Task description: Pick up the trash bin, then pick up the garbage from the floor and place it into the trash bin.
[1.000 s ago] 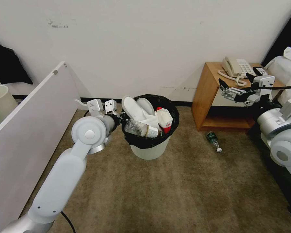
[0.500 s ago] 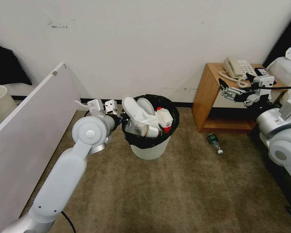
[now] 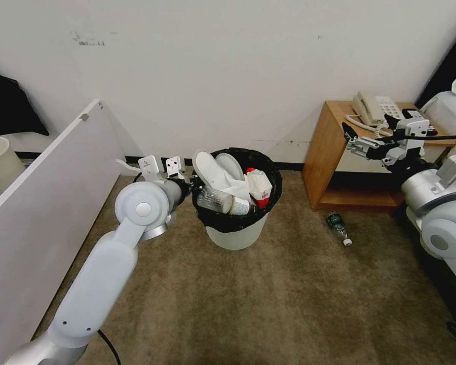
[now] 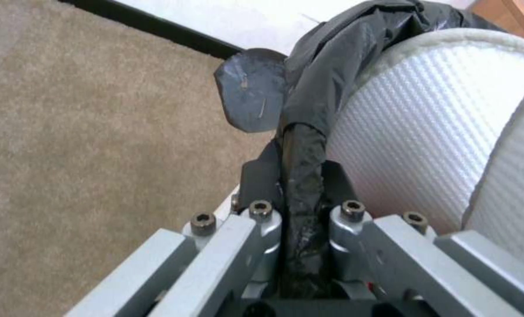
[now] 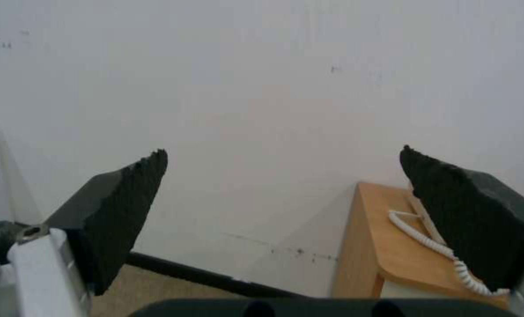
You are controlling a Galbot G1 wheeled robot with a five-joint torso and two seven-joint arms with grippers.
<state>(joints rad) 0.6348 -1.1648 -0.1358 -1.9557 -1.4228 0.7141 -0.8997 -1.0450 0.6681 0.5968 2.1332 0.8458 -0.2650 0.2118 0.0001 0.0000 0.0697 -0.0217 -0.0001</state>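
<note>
- Head view: the trash bin (image 3: 236, 203) is held up off the carpet, stuffed with slippers (image 3: 215, 170), a bottle and wrappers. One green-labelled bottle (image 3: 338, 227) lies near the wooden side table (image 3: 329, 152), not yet collected.
- Left wrist view: the left gripper (image 4: 300, 176) is clamped tight on the bin's black-bagged rim.
- Right wrist view: the right gripper (image 5: 282, 198) hangs wide open, empty, facing the wall.

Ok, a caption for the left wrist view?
Left tool shut on the trash bin's black-bagged rim, white slipper beside it.

One trash bin (image 3: 236, 234), two slippers (image 3: 207, 170), two bottles (image 3: 338, 227), one telephone (image 3: 375, 107).
</note>
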